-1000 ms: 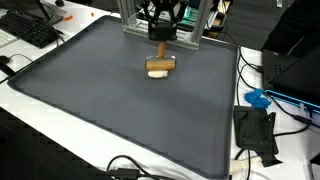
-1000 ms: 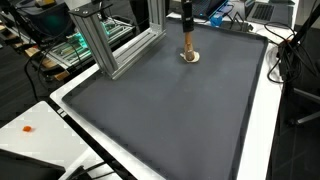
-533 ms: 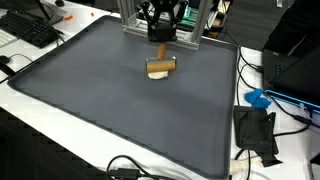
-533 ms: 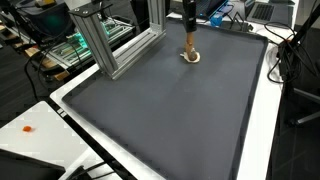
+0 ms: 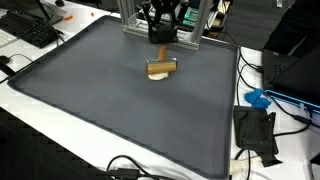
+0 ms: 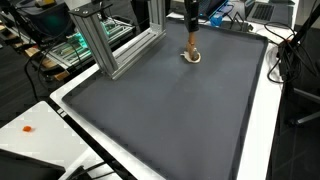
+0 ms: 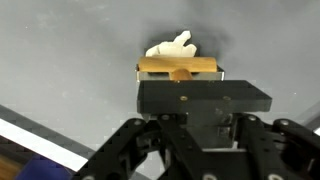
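Wrist view: the pincer is clamped shut on a wooden tool. Its head sits right at a white lump on the grey mat.

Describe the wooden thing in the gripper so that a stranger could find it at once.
Look at the dark grey mat and go to its edge by the aluminium frame, where the gripper hangs. Shut in it is the wooden piece: a light brown upright stick with a crossbar below, unlike the small white lump at its foot.
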`<state>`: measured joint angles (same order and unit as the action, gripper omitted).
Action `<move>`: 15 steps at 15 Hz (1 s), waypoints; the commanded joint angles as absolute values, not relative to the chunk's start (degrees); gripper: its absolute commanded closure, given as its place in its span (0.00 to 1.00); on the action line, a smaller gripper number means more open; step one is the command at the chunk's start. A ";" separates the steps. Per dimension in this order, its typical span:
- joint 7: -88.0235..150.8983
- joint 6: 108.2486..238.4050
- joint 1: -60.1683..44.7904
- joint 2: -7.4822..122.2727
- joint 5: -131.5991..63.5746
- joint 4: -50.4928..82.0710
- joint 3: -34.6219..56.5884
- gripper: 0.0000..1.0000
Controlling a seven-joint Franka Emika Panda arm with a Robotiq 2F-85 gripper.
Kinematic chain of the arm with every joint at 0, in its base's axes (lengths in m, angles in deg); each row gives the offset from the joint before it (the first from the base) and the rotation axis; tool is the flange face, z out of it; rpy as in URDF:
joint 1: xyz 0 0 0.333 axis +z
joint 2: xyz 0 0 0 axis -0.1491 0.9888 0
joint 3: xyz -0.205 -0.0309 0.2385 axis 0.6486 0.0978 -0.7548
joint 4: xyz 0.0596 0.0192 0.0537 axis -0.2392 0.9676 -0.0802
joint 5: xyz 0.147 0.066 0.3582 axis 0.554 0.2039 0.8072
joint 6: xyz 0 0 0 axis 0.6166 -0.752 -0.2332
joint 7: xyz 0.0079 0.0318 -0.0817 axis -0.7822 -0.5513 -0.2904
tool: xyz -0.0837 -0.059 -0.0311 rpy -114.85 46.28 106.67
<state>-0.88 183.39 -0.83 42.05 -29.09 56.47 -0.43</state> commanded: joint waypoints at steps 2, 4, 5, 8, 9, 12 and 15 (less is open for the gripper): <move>-1.56 185.32 -0.42 45.75 -26.01 56.22 -1.38 0.77; -1.46 185.58 -0.42 45.96 -25.77 56.13 -1.45 0.77; -1.59 185.67 -0.41 46.14 -25.24 56.00 -1.54 0.77; -1.36 186.10 -0.45 46.45 -25.18 55.86 -1.66 0.77; -1.19 186.18 -0.49 46.47 -25.27 55.85 -1.67 0.77; -0.65 185.96 -0.72 46.22 -25.92 55.86 -1.52 0.77; -0.40 185.86 -0.72 46.07 -25.06 55.78 -1.59 0.77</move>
